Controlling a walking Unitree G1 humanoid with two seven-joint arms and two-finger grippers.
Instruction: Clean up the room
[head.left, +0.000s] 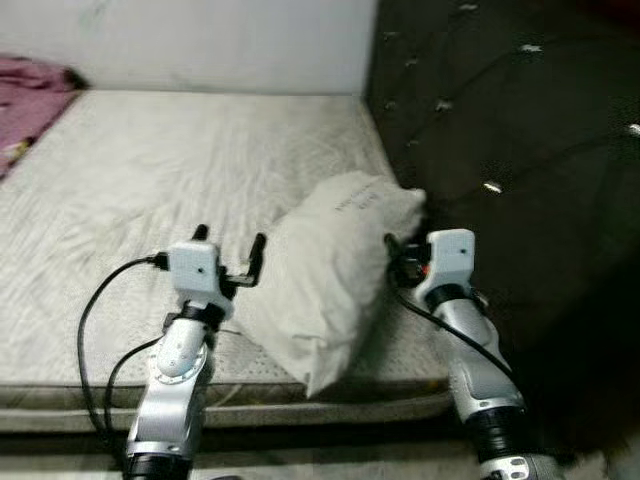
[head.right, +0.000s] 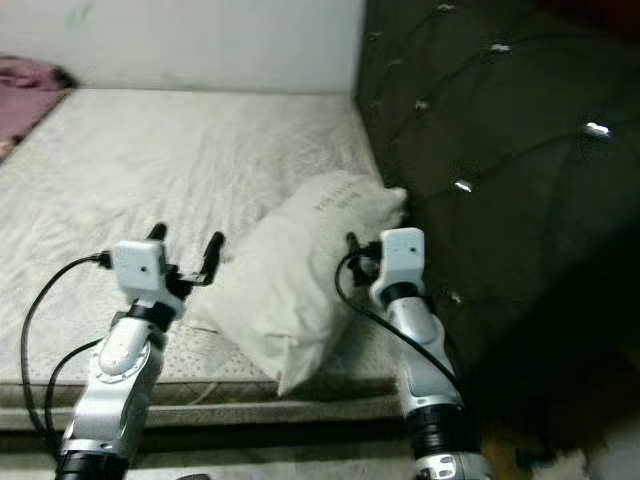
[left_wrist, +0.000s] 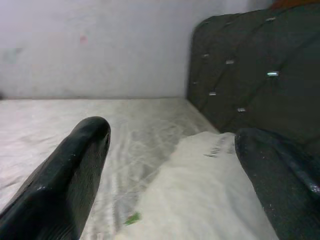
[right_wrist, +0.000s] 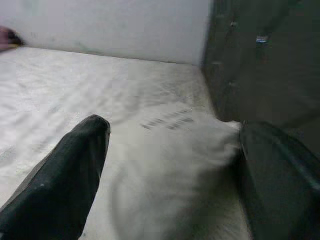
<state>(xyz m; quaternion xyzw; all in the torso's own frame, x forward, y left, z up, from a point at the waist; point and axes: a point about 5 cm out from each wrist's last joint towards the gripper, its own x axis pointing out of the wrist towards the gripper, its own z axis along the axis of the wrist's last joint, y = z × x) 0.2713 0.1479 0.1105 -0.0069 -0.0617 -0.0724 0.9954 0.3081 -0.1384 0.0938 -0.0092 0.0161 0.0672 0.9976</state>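
Pillow (head.left: 335, 270) lies at centre frame on the mattress (head.left: 150, 190), angled toward the dark headboard (head.left: 500, 120) at upper right. Left tool (head.left: 228, 255) and right tool (head.left: 398, 255), both spread, flank it, probably to straighten it.

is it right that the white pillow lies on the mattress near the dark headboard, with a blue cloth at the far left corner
Not quite: the cloth is pink, not blue, as the left eye view shows. The white pillow does lie on the mattress near the dark headboard.
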